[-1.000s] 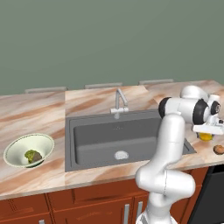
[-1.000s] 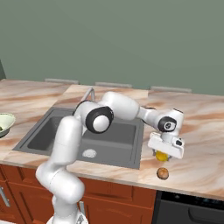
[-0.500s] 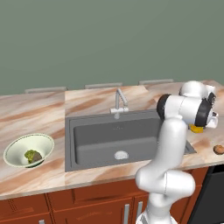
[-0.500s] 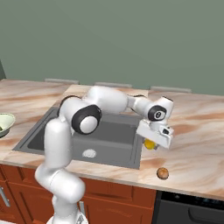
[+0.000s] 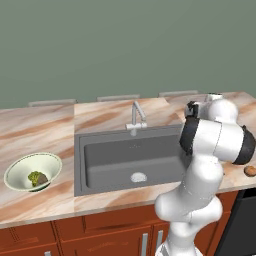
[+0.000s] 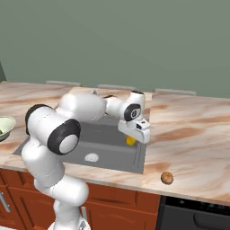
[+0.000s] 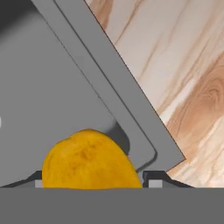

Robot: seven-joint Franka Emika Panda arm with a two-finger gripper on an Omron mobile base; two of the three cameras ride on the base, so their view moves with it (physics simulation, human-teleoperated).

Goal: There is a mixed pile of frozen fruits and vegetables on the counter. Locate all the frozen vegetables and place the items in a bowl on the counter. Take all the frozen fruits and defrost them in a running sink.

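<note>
My gripper [image 6: 134, 134] is shut on the yellow-orange oval frozen fruit [image 6: 130, 141], just above the right rim of the dark grey sink [image 6: 108, 141]. In the hand view the fruit [image 7: 89, 159] sits between my gripper's [image 7: 95, 178] fingertips [image 7: 153, 177], with the sink's corner and the counter [image 7: 183, 74] below. The brown roundish fruit [image 5: 250, 170] [image 6: 167, 178] lies on the counter right of the sink [image 5: 115, 155]. At the far left the bowl [image 5: 20, 170] holds the green floret [image 5: 34, 176] and the dark brown lump [image 5: 43, 179].
A silver faucet [image 5: 135, 117] stands behind the basin, and the round drain [image 5: 138, 177] [image 6: 91, 157] lies on its floor. No water shows at the spout. The bowl's edge [image 6: 3, 126] peeks in at the left of the right base view.
The arm has swung left, carrying the yellow-orange fruit from above the counter near the brown fruit to the sink's right rim. The brown fruit and the bowl have stayed put.
</note>
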